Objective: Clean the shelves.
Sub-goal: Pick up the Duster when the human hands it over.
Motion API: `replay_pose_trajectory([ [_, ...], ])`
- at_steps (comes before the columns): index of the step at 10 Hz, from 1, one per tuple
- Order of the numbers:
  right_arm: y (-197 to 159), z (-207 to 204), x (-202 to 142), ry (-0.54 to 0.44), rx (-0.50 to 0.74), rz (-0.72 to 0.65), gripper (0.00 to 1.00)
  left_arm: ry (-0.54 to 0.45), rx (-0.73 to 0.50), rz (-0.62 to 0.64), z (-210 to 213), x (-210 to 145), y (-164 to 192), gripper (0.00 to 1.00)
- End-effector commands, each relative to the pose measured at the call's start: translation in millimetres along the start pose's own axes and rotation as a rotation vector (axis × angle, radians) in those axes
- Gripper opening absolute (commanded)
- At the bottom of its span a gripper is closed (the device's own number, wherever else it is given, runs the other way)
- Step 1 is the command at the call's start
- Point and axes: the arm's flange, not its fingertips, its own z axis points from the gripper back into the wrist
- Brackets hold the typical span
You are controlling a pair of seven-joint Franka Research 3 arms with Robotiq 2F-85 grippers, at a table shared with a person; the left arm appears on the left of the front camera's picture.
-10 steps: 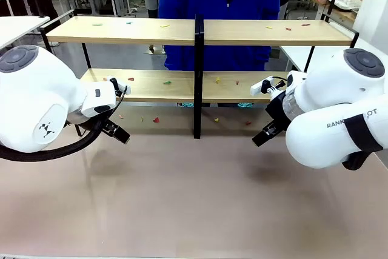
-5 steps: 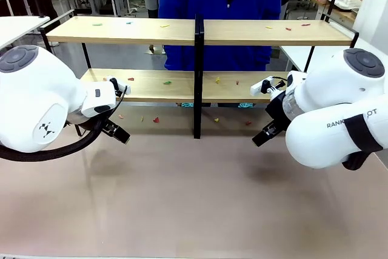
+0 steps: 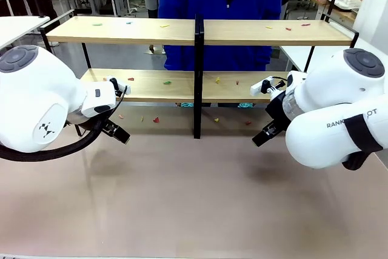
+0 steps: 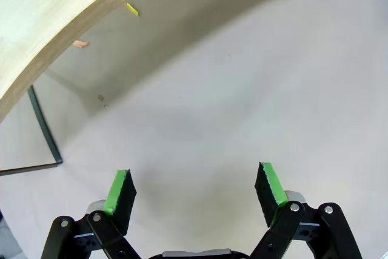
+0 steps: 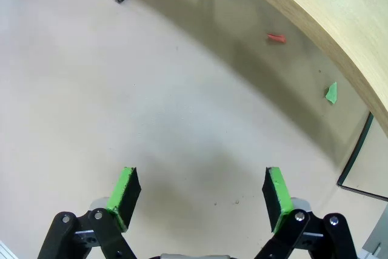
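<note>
Left pincer (image 4: 195, 183) and right pincer (image 5: 200, 186) are held wide open and empty, low over the tabletop (image 3: 194, 210), unmoved over the last second. Beyond, the shelves (image 3: 260, 32) stand at the far edge with coloured scraps (image 3: 167, 82) uncleared. Cleaning is judged not begun.

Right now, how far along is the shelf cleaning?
Nothing looks done: scraps lie on both boards of the shelves and on the tabletop under them. Nothing is in hand: left gripper and right gripper are open and empty above the tabletop. Every scrap is left to clear.
</note>
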Motion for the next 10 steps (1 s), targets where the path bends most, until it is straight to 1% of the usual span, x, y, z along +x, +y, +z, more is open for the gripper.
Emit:
replay_pose_trajectory([
  [1,0,1,0,-0.002,0.000,0.000,1.00,0.000,0.000,-0.001,0,0,0,1.00],
  [3,0,0,0,0.000,0.000,0.000,1.00,0.000,0.000,0.000,0,0,0,1.00],
  [4,0,33,-3,-0.066,0.043,0.039,1.00,-0.068,-0.050,-0.032,34,-5,2,1.00],
  [5,-8,75,-14,-0.093,0.058,0.049,1.00,-0.098,-0.081,-0.075,79,-18,10,1.00],
  [6,-17,120,-31,-0.165,0.054,0.073,1.00,-0.202,-0.138,-0.133,133,-40,22,1.00],
  [7,-23,153,-48,-0.206,0.060,0.094,1.00,-0.257,-0.113,-0.141,173,-61,33,1.00],
  [8,-31,181,-62,-0.252,0.072,0.121,1.00,-0.320,-0.119,-0.178,204,-81,40,1.00],
  [9,-36,208,-75,-0.306,0.078,0.167,1.00,-0.400,-0.170,-0.252,231,-99,47,1.00],
  [10,-44,237,-87,-0.357,0.078,0.178,1.00,-0.484,-0.245,-0.299,257,-120,55,1.00],
])
